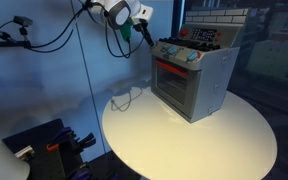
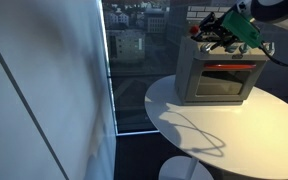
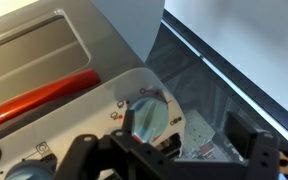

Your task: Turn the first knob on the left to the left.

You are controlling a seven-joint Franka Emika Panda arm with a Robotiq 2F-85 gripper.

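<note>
A grey toy oven (image 1: pixel 199 85) with a red-trimmed door stands on a round white table (image 1: pixel 184 140); it also shows in the other exterior view (image 2: pixel 219 80). Its top panel carries light blue knobs (image 1: pixel 167 52). In the wrist view one blue knob (image 3: pixel 147 117) sits on the white panel beside a red handle (image 3: pixel 44 100). My gripper (image 3: pixel 184 135) is open. The knob lies just inside one finger, and the other finger is well off to the side past the oven's edge. In both exterior views the gripper (image 1: pixel 134 32) (image 2: pixel 219 35) hovers at the oven's upper corner.
A window with a city view (image 2: pixel 134 45) is behind the table. Cables (image 1: pixel 44 40) hang along the blue wall. Dark equipment (image 1: pixel 44 145) sits on the floor beside the table. The table edge (image 2: pixel 184 125) lies close behind the oven.
</note>
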